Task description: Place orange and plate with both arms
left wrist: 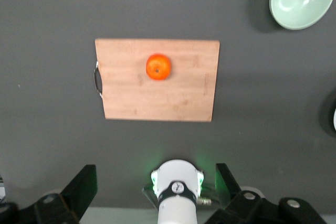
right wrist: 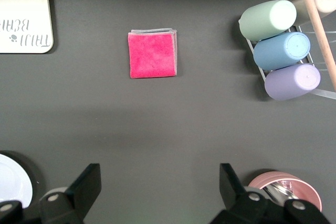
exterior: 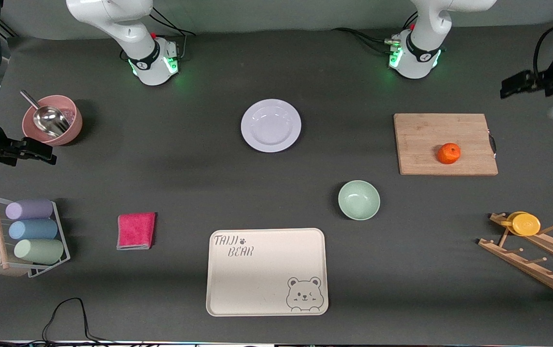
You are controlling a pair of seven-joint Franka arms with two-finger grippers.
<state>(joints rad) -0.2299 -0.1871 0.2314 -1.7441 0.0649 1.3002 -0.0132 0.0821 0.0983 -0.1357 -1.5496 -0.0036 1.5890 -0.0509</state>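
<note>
The orange point(exterior: 449, 153) sits on a wooden cutting board point(exterior: 425, 137) toward the left arm's end of the table; it also shows in the left wrist view point(left wrist: 158, 67). The pale plate point(exterior: 271, 125) lies bare on the table between the two arm bases; its edge shows in the right wrist view point(right wrist: 9, 179). My left gripper point(exterior: 510, 86) hangs open and empty high up, past the board's outer end point(left wrist: 155, 170). My right gripper point(exterior: 45, 154) hangs open and empty beside a pink bowl at the right arm's end point(right wrist: 158, 169).
A mint-green bowl point(exterior: 358, 199) and a cream bear tray point(exterior: 266, 289) lie nearer the front camera than the plate. A pink cloth point(exterior: 136, 231), a rack of pastel cups point(exterior: 30, 236), a pink bowl with a metal scoop point(exterior: 69, 130) and a wooden rack with a yellow cup point(exterior: 527, 224) stand around.
</note>
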